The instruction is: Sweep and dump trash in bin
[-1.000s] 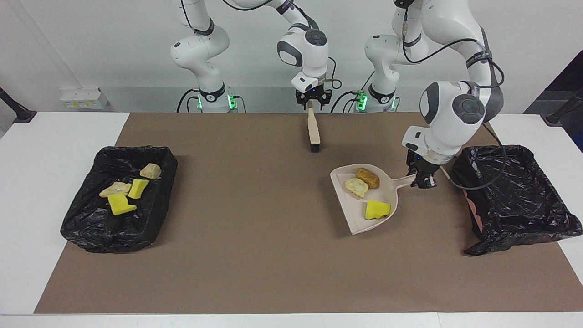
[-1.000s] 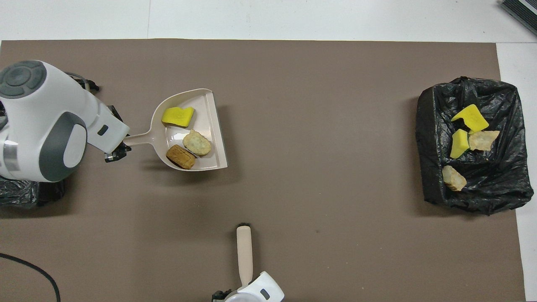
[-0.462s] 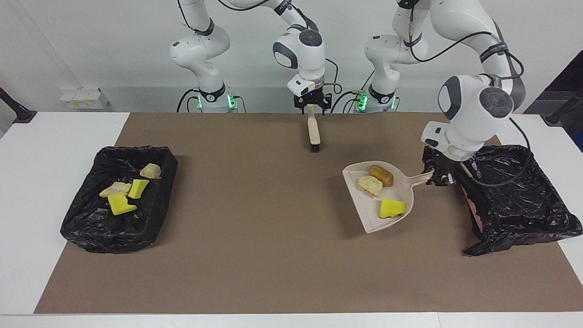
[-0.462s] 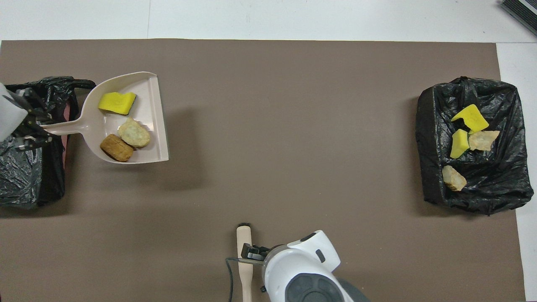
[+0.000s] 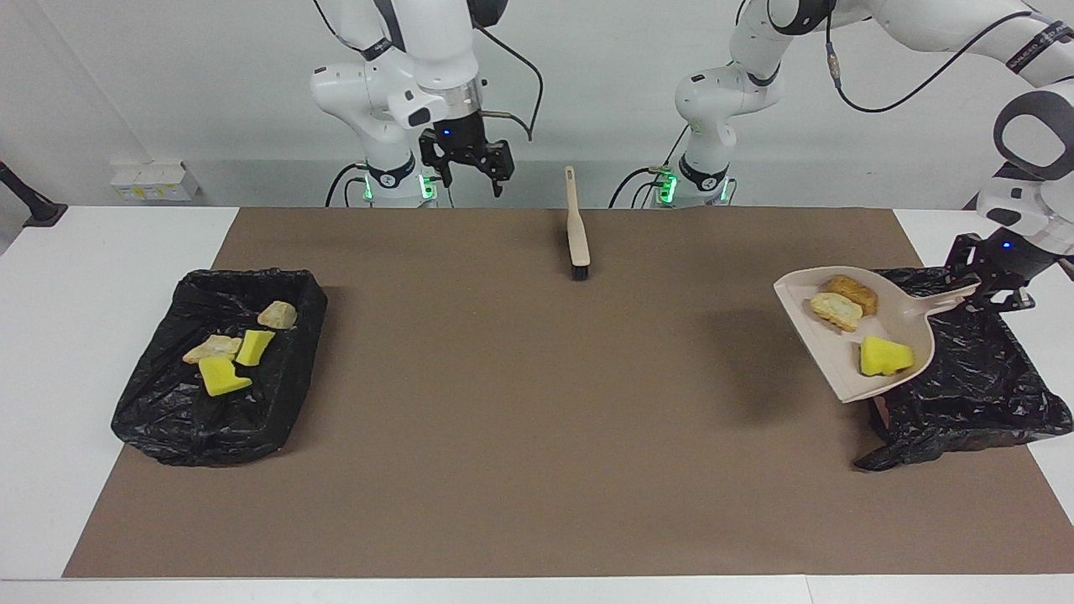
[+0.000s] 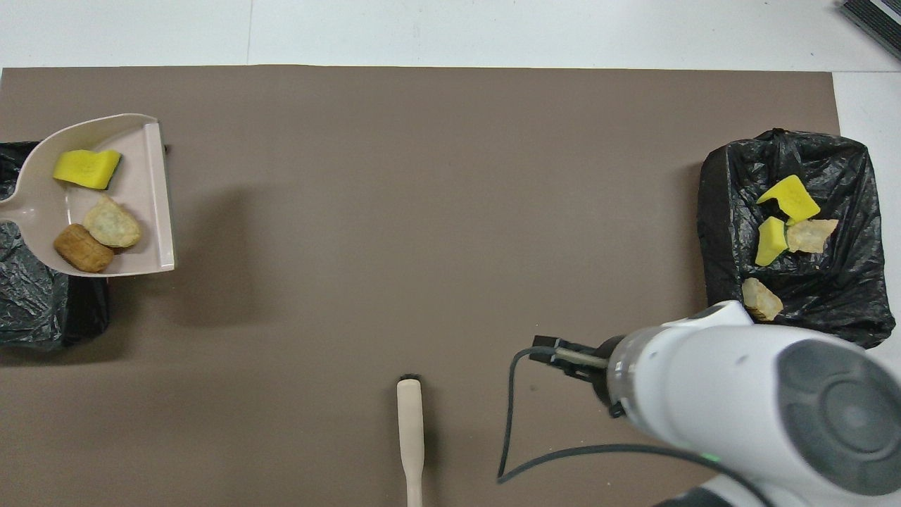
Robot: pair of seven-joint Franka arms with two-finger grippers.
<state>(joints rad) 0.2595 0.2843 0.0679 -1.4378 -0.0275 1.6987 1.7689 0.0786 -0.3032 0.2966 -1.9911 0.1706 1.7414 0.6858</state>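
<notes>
My left gripper [image 5: 990, 283] is shut on the handle of the beige dustpan [image 5: 831, 348], holding it raised over the edge of the black-lined bin [image 5: 973, 386] at the left arm's end. Three pieces of trash sit in the pan: a yellow sponge chunk [image 5: 885, 356], a pale lump [image 5: 835, 310] and a brown lump [image 5: 853, 294]. From overhead the dustpan [image 6: 156, 197] shows with the sponge [image 6: 88, 169] and both lumps; the left gripper is out of that view. My right gripper [image 5: 467, 161] hangs open and empty, high near its own base.
The beige brush [image 5: 576, 226] lies loose on the brown mat close to the robots, also seen as the brush [image 6: 410, 429] from overhead. A second black-lined bin [image 5: 210, 419] at the right arm's end holds several scraps [image 6: 781, 218]. The right arm's body [image 6: 746, 401] covers part of the overhead view.
The left arm lifted the dustpan and carried it toward its own end, over the bin's edge. The right gripper opened, let go of the brush and rose away toward its base.
</notes>
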